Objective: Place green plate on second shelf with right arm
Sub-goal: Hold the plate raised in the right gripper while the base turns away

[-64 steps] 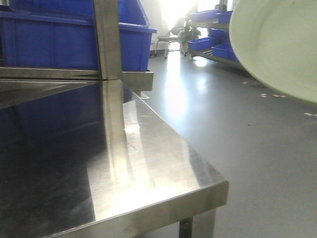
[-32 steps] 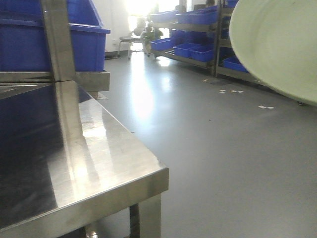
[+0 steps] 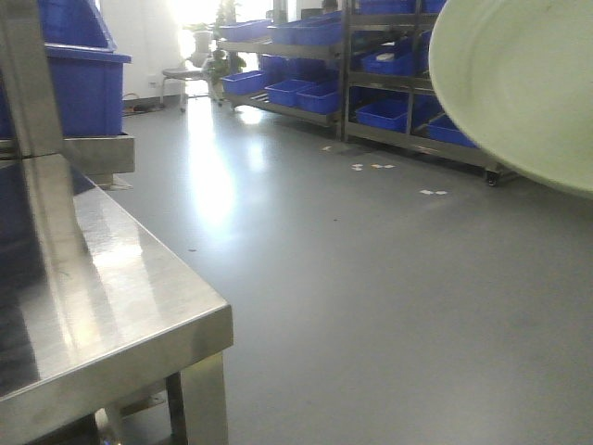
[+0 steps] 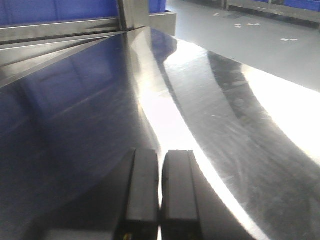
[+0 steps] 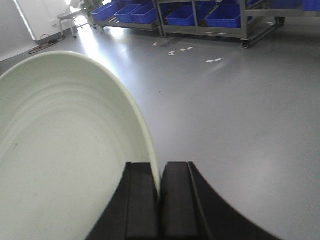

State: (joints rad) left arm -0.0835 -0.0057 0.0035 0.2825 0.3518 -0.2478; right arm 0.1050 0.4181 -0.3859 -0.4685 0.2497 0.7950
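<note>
The green plate fills the upper right of the front view, held up in the air and tilted. In the right wrist view the green plate fills the left half, with faint concentric rings showing. My right gripper is shut on the plate's rim, one finger inside and one outside. My left gripper is shut and empty, just above the steel table top. The shelf unit's steel post stands at the far left of the front view.
The steel table corner is at the lower left, with a blue bin on the shelf behind it. Grey floor lies ahead. Racks of blue bins stand at the far side, and a chair by the bright doorway.
The front view has swung to the right: the table, post and blue bins slid left and more floor and racks came into view. The plate stays at the same place in the frame.
</note>
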